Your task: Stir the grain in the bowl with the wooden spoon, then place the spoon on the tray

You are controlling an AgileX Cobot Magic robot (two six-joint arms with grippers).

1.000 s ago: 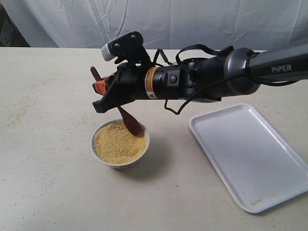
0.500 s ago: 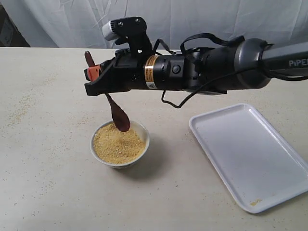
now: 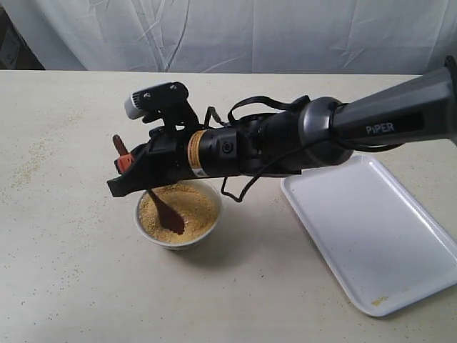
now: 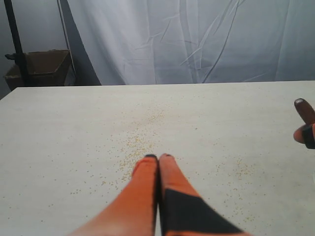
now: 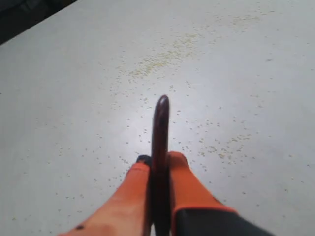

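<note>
The white bowl (image 3: pixel 199 238) sits left of centre on the table, filled with yellow grain (image 3: pixel 194 206). The dark wooden spoon (image 3: pixel 163 211) dips its oval end into the grain, handle tilted up to the left. My right gripper (image 3: pixel 126 166) reaches across above the bowl and is shut on the spoon's handle (image 5: pixel 160 132), which sticks out between the orange fingers (image 5: pixel 184 177). The white tray (image 3: pixel 371 229) lies to the right with nothing on it but a few grains. My left gripper (image 4: pixel 158 158) is shut on nothing, well above the table; the exterior view does not show it.
Loose grains (image 3: pixel 32 161) are scattered on the beige tabletop, mostly at the left. A white cloth backdrop (image 3: pixel 250 32) hangs behind the table. A cardboard box (image 4: pixel 42 66) stands beyond the table's far corner in the left wrist view.
My right gripper has moved left and down with the spoon. The spoon's oval end went from the bowl's right rim, lifted briefly, into the grain at the left-centre.
</note>
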